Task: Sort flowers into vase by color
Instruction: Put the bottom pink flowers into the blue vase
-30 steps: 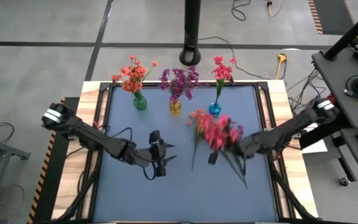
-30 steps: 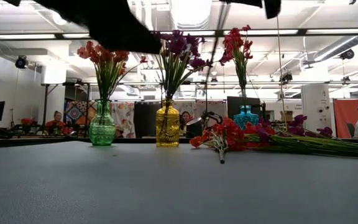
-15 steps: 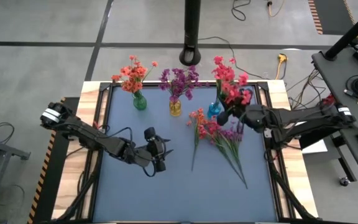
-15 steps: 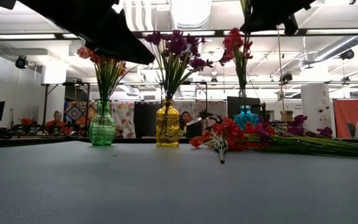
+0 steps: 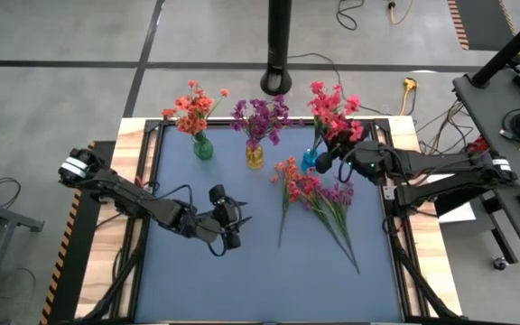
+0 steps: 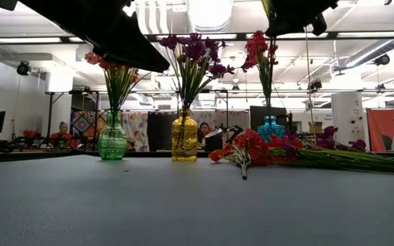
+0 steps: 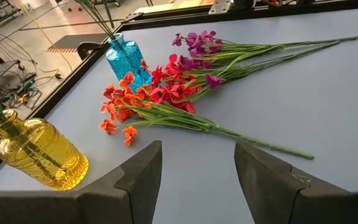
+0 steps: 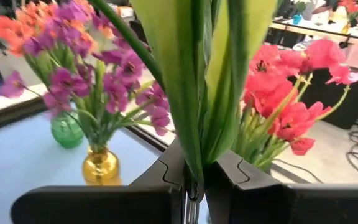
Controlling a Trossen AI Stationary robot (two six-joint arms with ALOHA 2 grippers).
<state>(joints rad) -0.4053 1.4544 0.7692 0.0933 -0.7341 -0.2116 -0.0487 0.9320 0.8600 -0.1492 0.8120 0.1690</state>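
— since the blue vase (image 5: 311, 160) takes the pink-red ones, is that why your right gripper (image 5: 325, 166) sits at the desk's (image 5: 242, 271) far edge?

— yes. my fingers (image 8: 241, 180) are clamped narrow on a green stem, the pink-red spray (image 5: 334, 116) rising above them. i hold it upright and just over the vase mouth, so the stem can drop straight in. whether its tip is inside yet, i cannot tell.

— and the other vases?

— the green vase (image 5: 203, 147) holds orange-red blossoms near the far left corner, and the yellow vase (image 5: 255, 155) holds purple ones between green and blue. each colour has its own home along that far edge, clear of the working space.

— what is left?

— a loose pile (image 5: 312, 195) of orange-red, pink-red and purple sprays lies right of the desk's middle, blossoms toward the vases, stems trailing to the near right.

— your left gripper (image 5: 233, 220)?

— it hangs over the left half of the desk, jaws part open, holding nothing, pointed at the pile. i'd judge it waits there so we don't tangle.
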